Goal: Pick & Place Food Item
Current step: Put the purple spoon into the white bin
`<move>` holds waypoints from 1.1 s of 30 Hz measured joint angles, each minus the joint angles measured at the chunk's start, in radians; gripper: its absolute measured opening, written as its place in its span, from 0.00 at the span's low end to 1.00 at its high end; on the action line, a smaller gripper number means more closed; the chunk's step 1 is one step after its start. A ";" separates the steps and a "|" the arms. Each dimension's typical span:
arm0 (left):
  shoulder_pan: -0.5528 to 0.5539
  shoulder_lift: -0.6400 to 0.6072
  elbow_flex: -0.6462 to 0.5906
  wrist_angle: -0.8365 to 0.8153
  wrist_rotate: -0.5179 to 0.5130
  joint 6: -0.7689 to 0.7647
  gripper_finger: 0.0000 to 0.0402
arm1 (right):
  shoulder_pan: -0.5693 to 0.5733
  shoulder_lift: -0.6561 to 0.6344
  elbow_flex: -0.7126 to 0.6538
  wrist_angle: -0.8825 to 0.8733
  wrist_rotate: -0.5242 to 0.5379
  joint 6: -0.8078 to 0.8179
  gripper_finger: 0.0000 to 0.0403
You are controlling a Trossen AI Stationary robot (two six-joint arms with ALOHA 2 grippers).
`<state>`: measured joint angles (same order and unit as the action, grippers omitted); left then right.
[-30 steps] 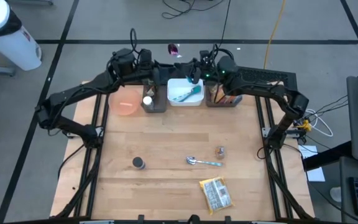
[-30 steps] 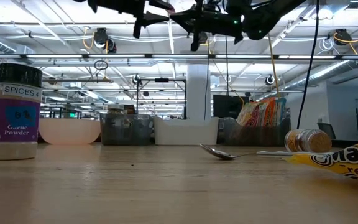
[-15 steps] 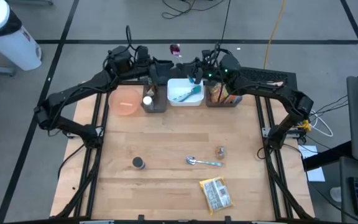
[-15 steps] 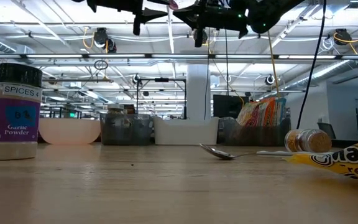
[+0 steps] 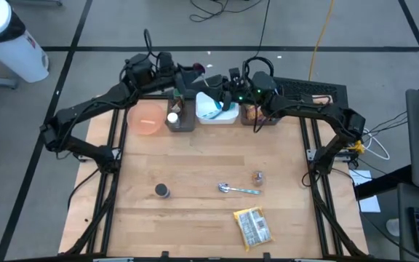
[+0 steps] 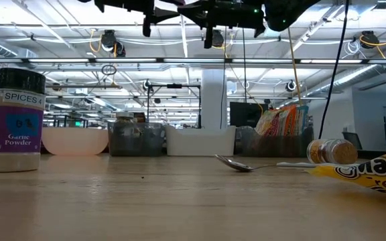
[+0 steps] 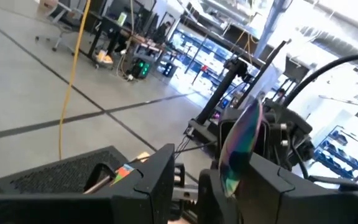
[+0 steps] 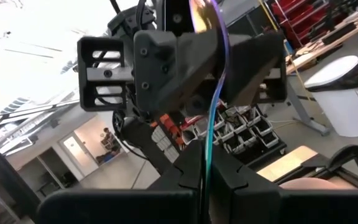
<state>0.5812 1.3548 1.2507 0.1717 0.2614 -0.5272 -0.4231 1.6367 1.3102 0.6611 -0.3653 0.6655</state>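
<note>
Two grippers [image 5: 208, 75] close together, right one clamped on shiny purple spoon [image 7: 241, 140] above white bin [image 5: 217, 115]; a bump risks dropping.

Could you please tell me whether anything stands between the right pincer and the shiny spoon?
Nothing visible does. The right pincer is already shut on the thin handle of the shiny spoon, up in the air, and the left pincer is part open beside the spoon's bowl.

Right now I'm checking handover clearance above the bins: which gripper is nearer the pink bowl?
Left. The left gripper hangs just past the pink bowl, toward the table's back edge. The right gripper sits farther over, above the white bin.
</note>
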 joint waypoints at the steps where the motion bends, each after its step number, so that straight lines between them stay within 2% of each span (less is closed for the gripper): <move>1: 0.000 0.000 0.000 0.007 0.000 0.001 0.38 | 0.000 0.000 0.000 0.000 0.000 0.000 0.00; 5: 0.000 0.000 0.000 0.015 -0.013 0.000 0.37 | 0.000 0.000 0.000 -0.001 0.000 0.002 0.00; 7: 0.000 0.000 0.000 0.015 -0.016 0.000 0.34 | 0.000 0.000 0.000 -0.001 0.000 0.003 0.00; 15: -0.001 0.000 0.000 0.014 -0.014 0.040 0.03 | -0.001 0.000 0.000 -0.006 0.004 0.008 0.00; 25: 0.002 0.000 0.000 0.014 0.048 0.095 0.02 | -0.003 0.000 0.000 -0.006 -0.016 0.001 0.03; 33: 0.013 0.000 0.000 -0.003 0.115 0.096 0.02 | -0.056 0.000 0.002 0.043 -0.094 0.041 0.22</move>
<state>0.5937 1.3548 1.2507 0.1686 0.3766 -0.4315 -0.4793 1.6367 1.3117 0.7036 -0.4595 0.7063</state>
